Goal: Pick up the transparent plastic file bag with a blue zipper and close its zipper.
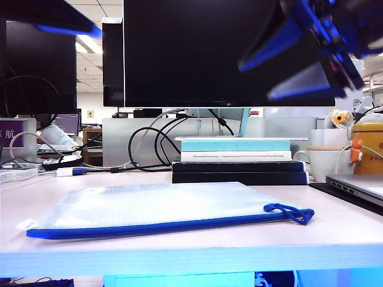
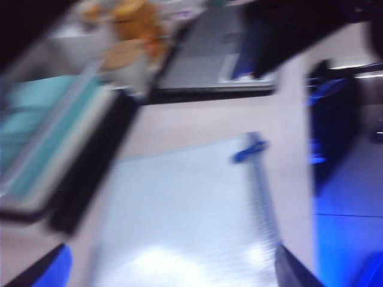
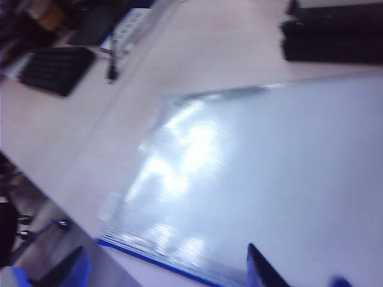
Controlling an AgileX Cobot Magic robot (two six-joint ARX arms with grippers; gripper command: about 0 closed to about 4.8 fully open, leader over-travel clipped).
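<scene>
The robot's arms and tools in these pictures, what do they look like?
Both are dark, near-black, with bright blue trim. In the exterior view the right tool shows wedge-shaped black fingers edged in blue on a bulky dark wrist; the left tool is a dark blur with a blue edge. Wrist views show only black-and-blue fingertips. No cables or markings are discernible.

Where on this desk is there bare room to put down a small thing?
Free: the strip between the file bag and the stacked books, and the front edge before the zipper. Crowded: the laptop and mug at right, cables at back left. Both open grippers, left gripper and right gripper, hover above.
</scene>
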